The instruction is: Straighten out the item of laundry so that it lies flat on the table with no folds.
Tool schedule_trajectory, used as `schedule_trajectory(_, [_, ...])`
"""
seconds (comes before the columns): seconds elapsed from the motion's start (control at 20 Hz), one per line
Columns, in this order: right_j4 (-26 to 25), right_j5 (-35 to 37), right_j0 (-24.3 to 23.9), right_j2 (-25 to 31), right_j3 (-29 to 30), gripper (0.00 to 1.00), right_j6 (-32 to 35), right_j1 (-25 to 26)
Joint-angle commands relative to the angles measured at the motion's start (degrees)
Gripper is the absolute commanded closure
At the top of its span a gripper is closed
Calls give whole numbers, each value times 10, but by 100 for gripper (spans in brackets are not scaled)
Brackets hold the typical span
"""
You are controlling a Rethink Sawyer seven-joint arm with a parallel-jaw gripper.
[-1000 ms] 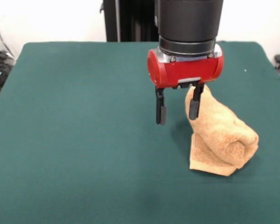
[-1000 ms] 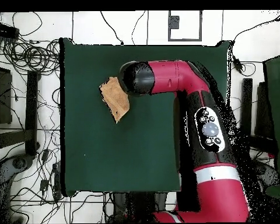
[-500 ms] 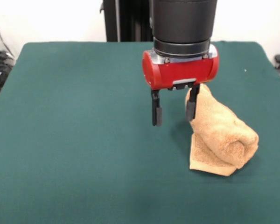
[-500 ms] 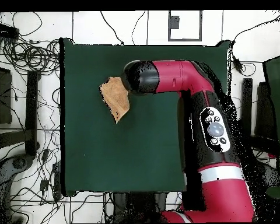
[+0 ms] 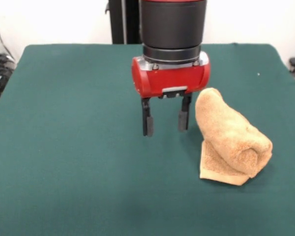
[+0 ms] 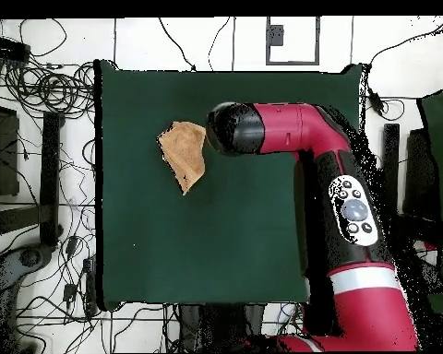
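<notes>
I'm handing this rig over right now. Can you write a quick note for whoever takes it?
Gripper: open, empty, hanging above the table beside the towel, not touching it.
Towel: bunched in a rolled heap, one hemmed edge flat on the felt; in the overhead view it lies near one side edge of the table.
Done: nothing visible; the towel is not flat.
Left: grasp an edge or corner, probably the flat hem, pull it open and smooth out all folds.
</notes>
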Motion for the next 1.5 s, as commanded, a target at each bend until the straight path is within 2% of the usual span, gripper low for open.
schedule_trajectory(0.05, [-44, -68, -13, 72, 110, 0, -95, 9])
schedule_trajectory(0.25, [-47, -114, -40, 109, 125, 0, -87, 13])
schedule_trajectory(0.7, [-65, -154, -71, 158, 137, 0, -79, 29])
schedule_trajectory(1.0, [-78, -153, -68, 154, 142, 0, -52, 24])
schedule_trajectory(1.5, [-95, -195, -69, 153, 145, 0, -15, 36])
